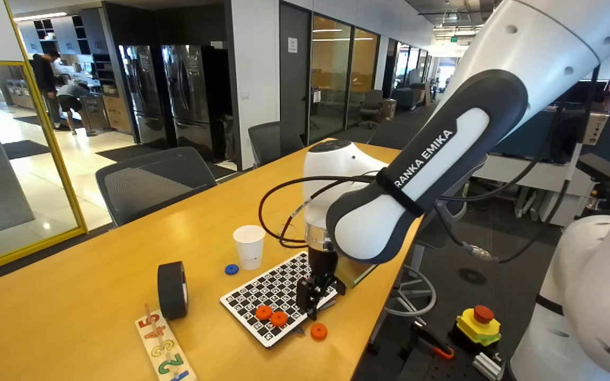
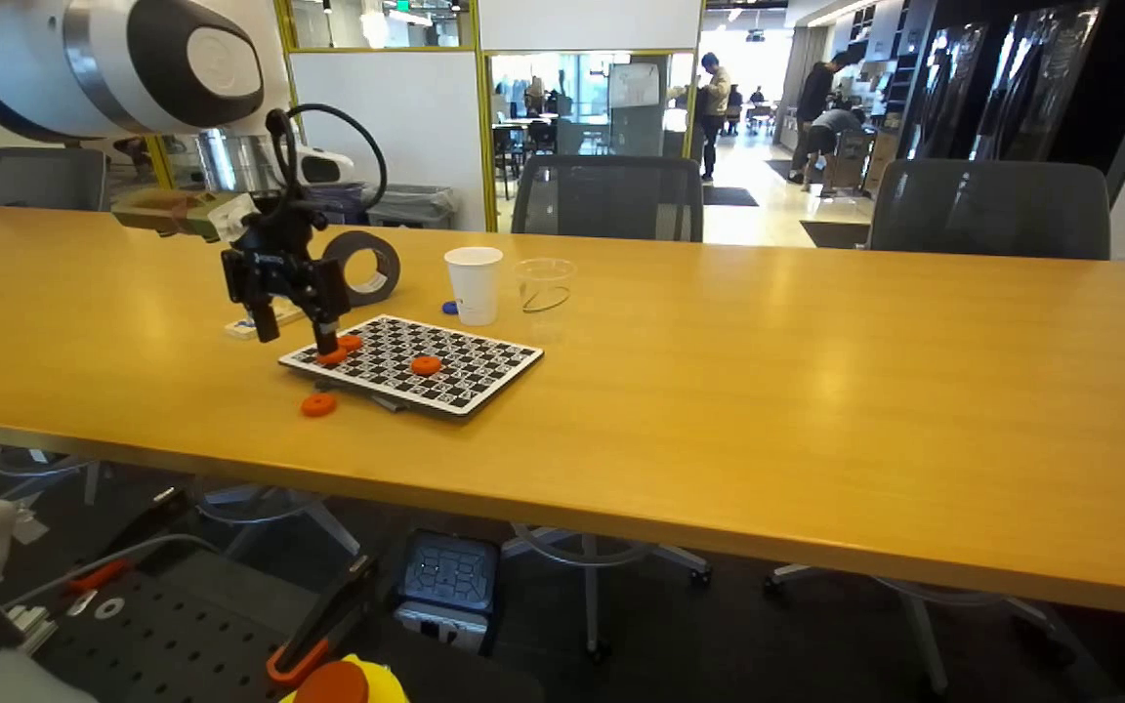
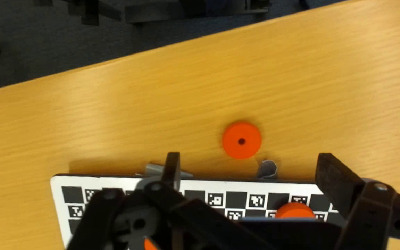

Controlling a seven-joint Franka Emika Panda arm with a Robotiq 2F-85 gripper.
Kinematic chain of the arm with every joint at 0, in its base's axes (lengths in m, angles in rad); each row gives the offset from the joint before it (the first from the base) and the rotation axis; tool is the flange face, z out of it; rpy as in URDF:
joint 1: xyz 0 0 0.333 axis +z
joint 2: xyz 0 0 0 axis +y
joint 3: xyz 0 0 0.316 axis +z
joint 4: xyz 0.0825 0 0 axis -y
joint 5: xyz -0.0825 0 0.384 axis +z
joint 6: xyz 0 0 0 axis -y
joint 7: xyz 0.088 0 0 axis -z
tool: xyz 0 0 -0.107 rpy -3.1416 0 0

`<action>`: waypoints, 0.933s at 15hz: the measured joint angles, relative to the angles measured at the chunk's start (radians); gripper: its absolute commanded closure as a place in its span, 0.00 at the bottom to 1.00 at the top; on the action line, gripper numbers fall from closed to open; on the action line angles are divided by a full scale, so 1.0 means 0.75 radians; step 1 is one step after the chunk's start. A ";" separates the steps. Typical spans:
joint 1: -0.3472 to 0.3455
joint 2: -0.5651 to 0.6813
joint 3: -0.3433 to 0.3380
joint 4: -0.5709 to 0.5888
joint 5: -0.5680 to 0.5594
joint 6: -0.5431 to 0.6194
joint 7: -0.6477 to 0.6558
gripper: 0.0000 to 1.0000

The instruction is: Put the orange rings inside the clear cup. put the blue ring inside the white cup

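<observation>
Office interior — steel refrigerators (image 1: 180,90) and dark mesh chairs (image 2: 605,195) in the background. Long yellow-brown wooden table (image 2: 816,391) runs across both exterior views. White-and-black jointed robot arm (image 1: 432,153) reaches in over a flat, rectangular black-and-white checkered board (image 2: 470,353); rest is placed by that board. Black two-finger gripper (image 3: 249,168) hangs over one long edge of the board, jaws spread wide apart. Narrow pale wooden number strip (image 1: 158,346), coloured digits, lies near a short end of the board; black tape roll (image 1: 171,291) stands on edge off the same end. Tapered, opaque paper white cup (image 1: 250,247) upright off the opposite long side of the board; see-through plastic clear cup (image 2: 545,281) upright just beside it, same side. Flat, round, centre-holed orange rings (image 2: 426,366): three on the board, two close together toward the strip's end, one further along. A fourth ring (image 3: 241,140) — on the table, just off the long edge under the gripper. Flat, round blue ring (image 1: 231,269) on the table, cups' side of the board, just beside the white cup.
</observation>
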 measured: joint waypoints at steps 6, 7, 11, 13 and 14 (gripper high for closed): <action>-0.001 0.127 0.014 0.000 -0.001 0.183 0.087 0.00; -0.001 0.151 0.012 0.000 -0.001 0.202 0.092 0.00; -0.001 0.242 -0.007 0.000 0.000 0.270 0.094 0.00; -0.001 0.281 -0.016 0.001 0.005 0.306 0.094 0.00; -0.001 0.299 -0.021 0.001 0.010 0.321 0.093 0.00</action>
